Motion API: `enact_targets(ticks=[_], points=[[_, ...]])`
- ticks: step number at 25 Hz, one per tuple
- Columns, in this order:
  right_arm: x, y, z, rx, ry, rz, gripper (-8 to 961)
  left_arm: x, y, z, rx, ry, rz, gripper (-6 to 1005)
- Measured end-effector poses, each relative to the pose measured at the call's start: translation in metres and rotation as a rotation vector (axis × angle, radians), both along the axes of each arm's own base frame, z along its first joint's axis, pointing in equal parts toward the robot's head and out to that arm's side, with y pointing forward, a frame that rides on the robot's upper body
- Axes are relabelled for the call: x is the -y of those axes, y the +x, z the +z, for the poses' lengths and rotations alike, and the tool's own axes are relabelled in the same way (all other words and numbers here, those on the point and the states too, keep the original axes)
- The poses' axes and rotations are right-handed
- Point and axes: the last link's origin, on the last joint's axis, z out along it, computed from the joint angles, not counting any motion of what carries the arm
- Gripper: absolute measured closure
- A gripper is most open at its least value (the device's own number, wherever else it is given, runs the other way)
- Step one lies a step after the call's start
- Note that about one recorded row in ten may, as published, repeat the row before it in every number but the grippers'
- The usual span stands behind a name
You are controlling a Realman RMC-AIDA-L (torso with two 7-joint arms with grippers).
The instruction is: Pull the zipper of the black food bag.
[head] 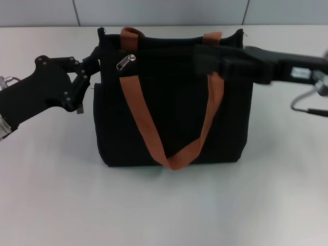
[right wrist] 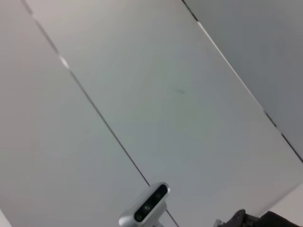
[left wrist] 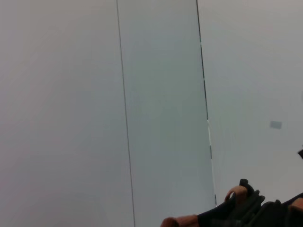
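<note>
The black food bag [head: 174, 102] stands upright on the white table [head: 164, 205], with its top facing up and its orange-brown handle straps [head: 148, 128] draped down over the front into a V.

The right gripper [head: 202, 59] reaches in over the bag's upper right part, its dark body crossing the bag near the right strap — whether its fingers are parted or closed on the fabric cannot be told.

The left gripper [head: 89, 64] sits at the bag's upper left corner, its tips right against the black edge; it is closed on the fabric.

The zipper [head: 125, 61], a small silver teardrop tab, rests near the top left of the bag, just beside the left strap and a little apart from the left gripper.

The left wrist view catches only a bit of the bag and strap [left wrist: 236, 194] against grey wall panels.
</note>
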Motion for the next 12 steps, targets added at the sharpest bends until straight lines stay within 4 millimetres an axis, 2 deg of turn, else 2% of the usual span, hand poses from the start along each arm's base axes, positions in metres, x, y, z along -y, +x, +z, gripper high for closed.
enact_targets(ticks=[2, 12], points=[[-0.014, -0.016, -0.007, 0.033, -0.094, -0.066, 215, 0.000, -0.002, -0.001, -0.002, 0.005, 0.015, 976], [-0.034, -0.033, -0.012, 0.066, -0.270, -0.258, 225, 0.006, -0.007, -0.001, 0.009, 0.008, 0.030, 976]])
